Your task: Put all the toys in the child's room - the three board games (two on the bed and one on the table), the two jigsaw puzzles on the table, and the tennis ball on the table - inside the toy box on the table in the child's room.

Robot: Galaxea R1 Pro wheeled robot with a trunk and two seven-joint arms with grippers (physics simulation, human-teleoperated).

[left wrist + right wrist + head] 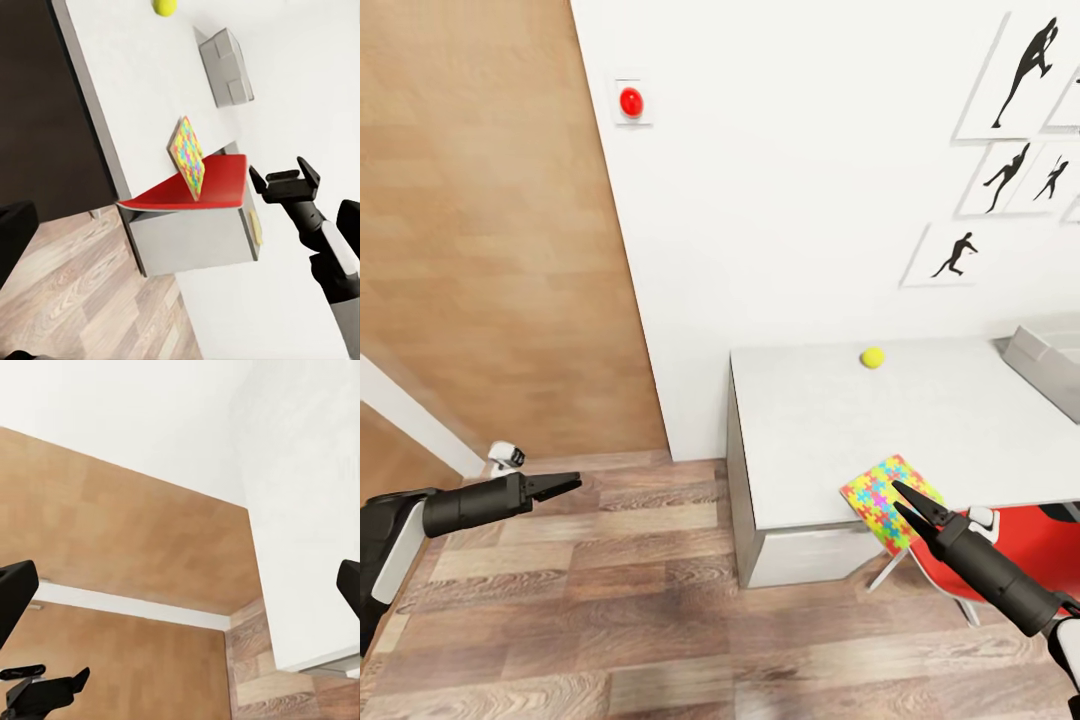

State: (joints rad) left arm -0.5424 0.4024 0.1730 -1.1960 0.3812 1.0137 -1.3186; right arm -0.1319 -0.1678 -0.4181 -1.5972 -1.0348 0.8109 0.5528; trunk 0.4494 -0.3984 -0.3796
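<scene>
The puzzle (885, 488) sits at the front edge of the table (810, 430), one corner hanging out over the red chair (1050, 545). That overhang probably helps you, since it leaves an edge a finger can get under. The puzzle is tilted, not lying flat.

The right gripper (905, 497) points past the puzzle, placed as if to take it first because it is the closest toy. The ball (873, 357) lies farther back on the table, near the wall. The box (1050, 365) stands at the table's right end, well apart from both.

The left gripper (565, 486) hangs over the floor, well away from the table and carrying nothing. The right wrist view shows its jaws open.

From the head, your right fingers lie across the puzzle and look closed on it. The left wrist view corrects that: the gripper (283, 178) is spread wide and clearly apart from the puzzle (187, 154), so the overlap is only line of sight. The right wrist view agrees, with its fingertips (15, 592) at opposite edges and nothing between them. That camera looks past the toys at wall and wood panel, so it won't guide your descent. Judge the remaining gap from the left wrist view.
</scene>
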